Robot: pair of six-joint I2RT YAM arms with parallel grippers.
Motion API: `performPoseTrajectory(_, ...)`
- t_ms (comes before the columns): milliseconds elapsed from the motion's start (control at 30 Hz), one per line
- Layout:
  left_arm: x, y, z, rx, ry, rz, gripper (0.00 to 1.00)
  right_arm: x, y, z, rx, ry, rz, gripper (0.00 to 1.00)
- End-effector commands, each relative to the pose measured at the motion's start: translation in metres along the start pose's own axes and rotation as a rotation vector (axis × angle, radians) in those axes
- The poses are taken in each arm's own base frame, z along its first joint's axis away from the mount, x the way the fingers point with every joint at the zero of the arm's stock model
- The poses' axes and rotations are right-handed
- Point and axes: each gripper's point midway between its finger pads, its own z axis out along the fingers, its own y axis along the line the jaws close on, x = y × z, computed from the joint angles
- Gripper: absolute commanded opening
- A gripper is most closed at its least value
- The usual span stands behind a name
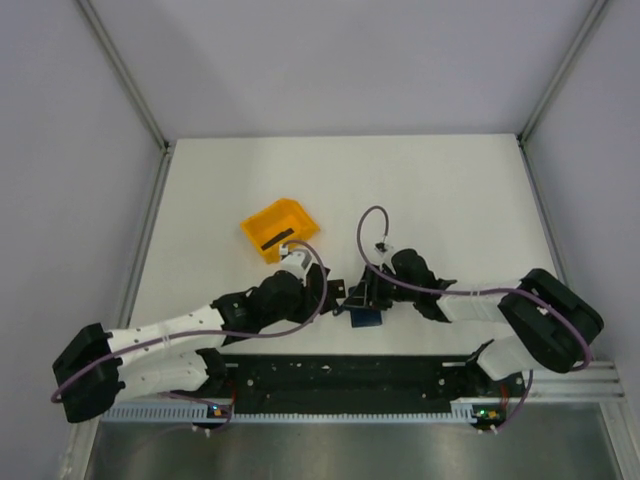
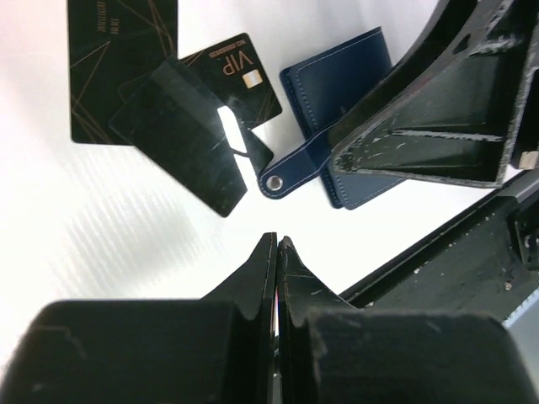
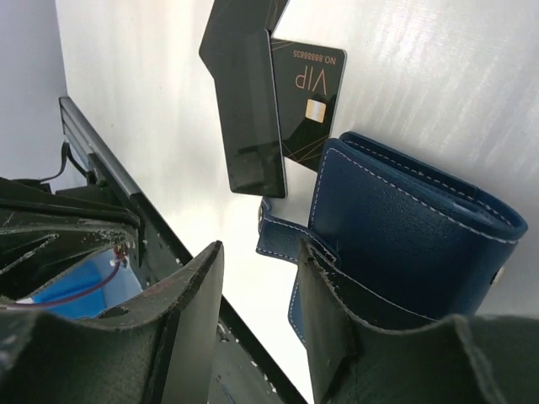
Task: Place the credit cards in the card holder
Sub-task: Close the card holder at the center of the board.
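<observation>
The right gripper (image 3: 261, 248) hovers, jaws released, over the folded navy card holder (image 3: 404, 244) at lower right of its wrist view, likely lining up to open it, while the left gripper (image 2: 277, 240), clenched on nothing, sits near the black credit cards (image 2: 227, 71) fanned upper left.

Overhead view from behind; both wrist views close on one card holder (image 2: 337, 80) (image 3: 404, 227).

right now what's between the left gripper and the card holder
Only the card holder's own snap strap, lying on bare white table ahead of the shut left gripper. The left wrist view shows it.
</observation>
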Motion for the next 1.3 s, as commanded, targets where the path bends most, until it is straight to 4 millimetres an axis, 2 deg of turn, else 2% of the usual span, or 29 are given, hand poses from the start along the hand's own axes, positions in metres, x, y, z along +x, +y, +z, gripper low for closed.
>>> performPoseTrajectory(0,-0.015,0.001,-0.010,-0.037,-0.033,0.032,0.00,-0.016,0.021,-0.008,-0.023,-0.046,-0.056,0.41)
performPoseTrajectory(67,-0.022,-0.004,-0.013,-0.028,-0.048,0.044,0.00,-0.027,0.038,-0.021,-0.045,-0.089,-0.098,0.41)
performPoseTrajectory(167,-0.038,-0.016,-0.015,0.002,-0.087,0.062,0.00,-0.044,0.046,-0.048,0.003,-0.189,-0.145,0.41)
performPoseTrajectory(233,-0.046,-0.032,-0.017,0.061,-0.097,0.093,0.00,-0.057,0.039,-0.068,0.083,-0.283,-0.152,0.42)
performPoseTrajectory(367,-0.057,-0.065,-0.013,0.180,-0.090,0.155,0.00,-0.059,0.010,-0.100,0.247,-0.368,-0.142,0.47)
performPoseTrajectory(533,-0.058,-0.098,0.003,0.270,-0.061,0.218,0.00,-0.041,-0.023,-0.106,0.348,-0.340,-0.105,0.49)
performPoseTrajectory(700,-0.048,-0.114,0.026,0.272,0.001,0.268,0.00,-0.029,-0.044,-0.103,0.397,-0.322,-0.061,0.49)
performPoseTrajectory(733,-0.052,-0.121,0.031,0.286,-0.015,0.274,0.00,-0.029,-0.046,-0.103,0.403,-0.324,-0.060,0.49)
performPoseTrajectory(933,-0.036,-0.110,0.057,0.225,0.051,0.303,0.00,-0.027,-0.052,-0.105,0.403,-0.323,-0.049,0.49)
performPoseTrajectory(1067,-0.014,-0.080,0.073,0.113,0.120,0.313,0.00,-0.025,-0.055,-0.106,0.398,-0.321,-0.045,0.50)
performPoseTrajectory(1267,0.015,-0.044,0.085,0.011,0.186,0.308,0.00,-0.024,-0.052,-0.105,0.376,-0.306,-0.064,0.50)
